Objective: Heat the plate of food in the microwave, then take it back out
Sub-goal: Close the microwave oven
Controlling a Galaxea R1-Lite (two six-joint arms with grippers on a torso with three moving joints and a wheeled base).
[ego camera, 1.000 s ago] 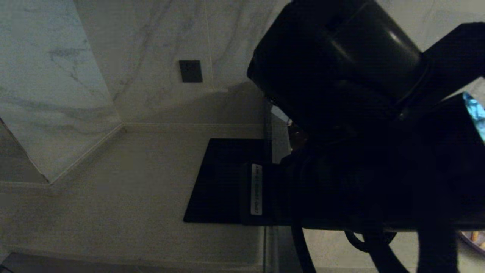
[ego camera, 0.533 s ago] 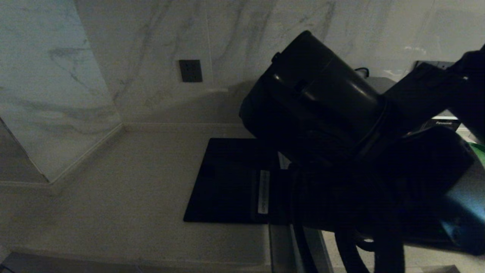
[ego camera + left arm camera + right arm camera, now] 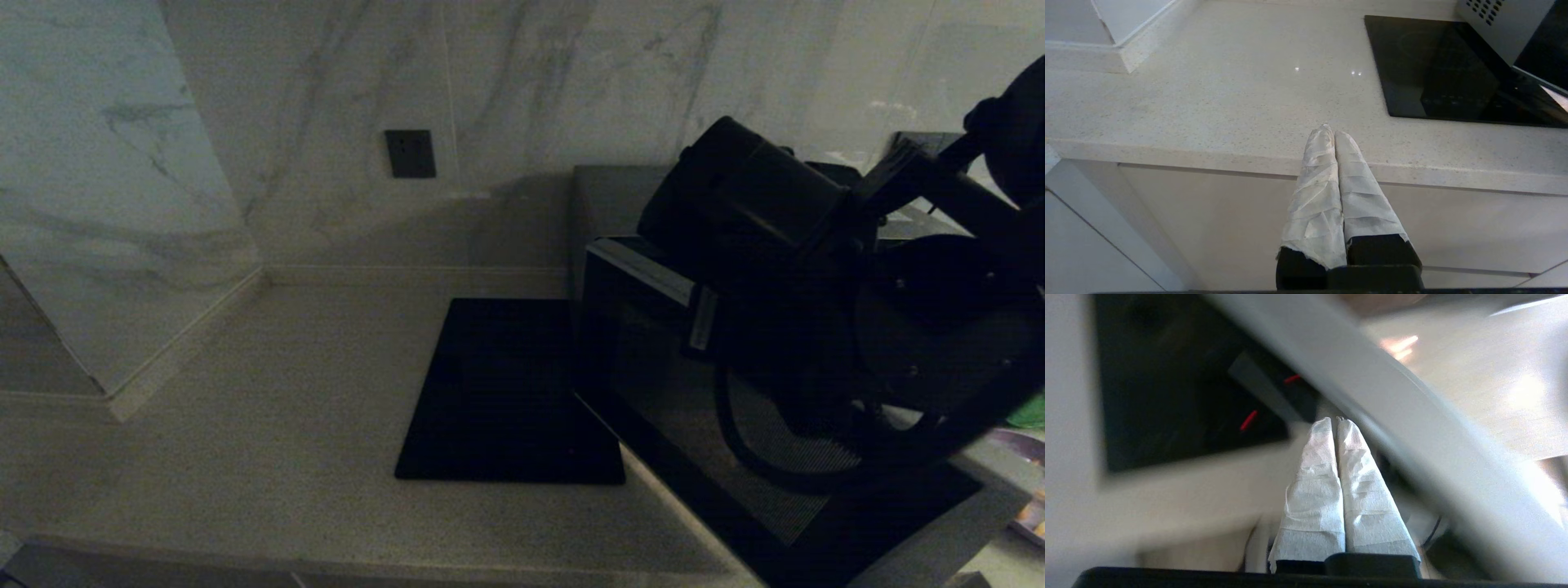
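Grey microwave [image 3: 653, 327] door ajar, black hob [image 3: 506, 392] beside

microwave [image 3: 653, 343] door swung open, plate [image 3: 1030, 514] beside

The microwave [image 3: 620, 327] stands on the worktop [image 3: 269, 425] at the right, against the back wall [image 3: 522, 98], with its door [image 3: 735, 441] swung out toward the front. Just left of it a flat induction hob lies on the worktop, touching the microwave's side. A wall socket [image 3: 411, 153] sits on the wall behind the hob. The right arm [image 3: 784, 245] reaches over the door. At the far right edge, beyond the door, part of the plate of food [image 3: 1030, 514] shows. The left pincer [image 3: 1334, 134] hangs before the worktop's front edge, left of the hob.
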